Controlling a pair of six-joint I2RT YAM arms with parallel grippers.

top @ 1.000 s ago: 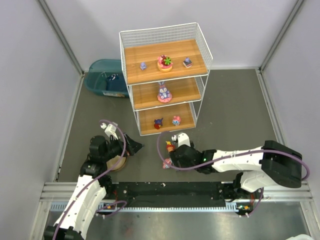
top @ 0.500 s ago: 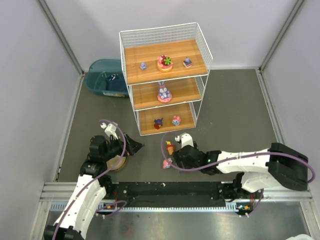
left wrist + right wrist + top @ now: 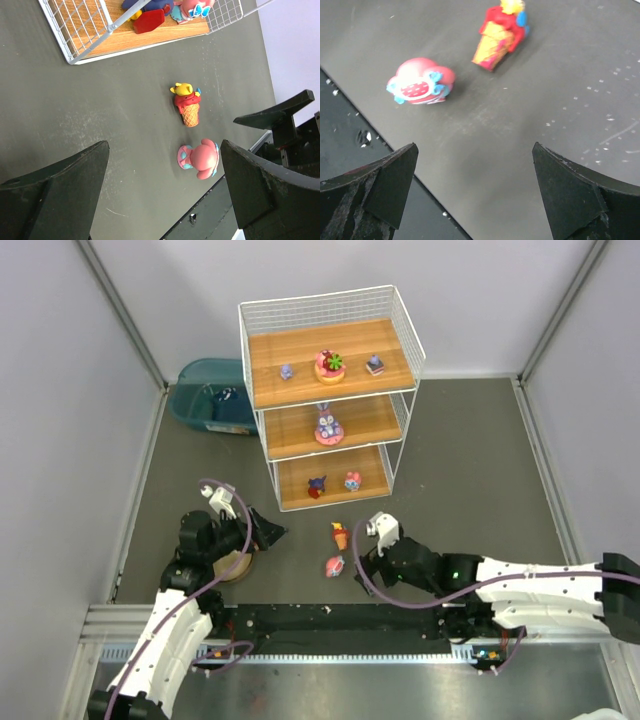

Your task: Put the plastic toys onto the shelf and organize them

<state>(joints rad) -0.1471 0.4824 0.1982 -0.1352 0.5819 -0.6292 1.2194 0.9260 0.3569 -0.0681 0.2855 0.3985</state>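
The shelf [image 3: 300, 355] stands at the back centre. Its top board carries a pink flower-topped disc [image 3: 330, 365] and two small toys. The middle board carries the purple-eared bunny [image 3: 327, 424], and the bottom board carries two toys [image 3: 317, 486]. A red-and-yellow cone toy [image 3: 340, 534] and a pink round toy [image 3: 334, 566] lie on the table in front of the shelf. My right gripper [image 3: 366, 560] is open and empty just right of them; its wrist view [image 3: 475, 195] shows the pink toy [image 3: 420, 81] and the cone [image 3: 500, 35] ahead. My left gripper [image 3: 266, 533] is open and empty to their left, also seen in its wrist view [image 3: 165, 200].
A teal bin [image 3: 205, 400] sits left of the shelf with a small dark item inside. A tan bowl [image 3: 232, 566] lies under my left wrist. A black rail [image 3: 340, 620] runs along the near edge. Grey walls close in both sides.
My right arm has drawn back to the right and toward the near edge, away from the two toys on the table. The toys and my left arm have not moved.
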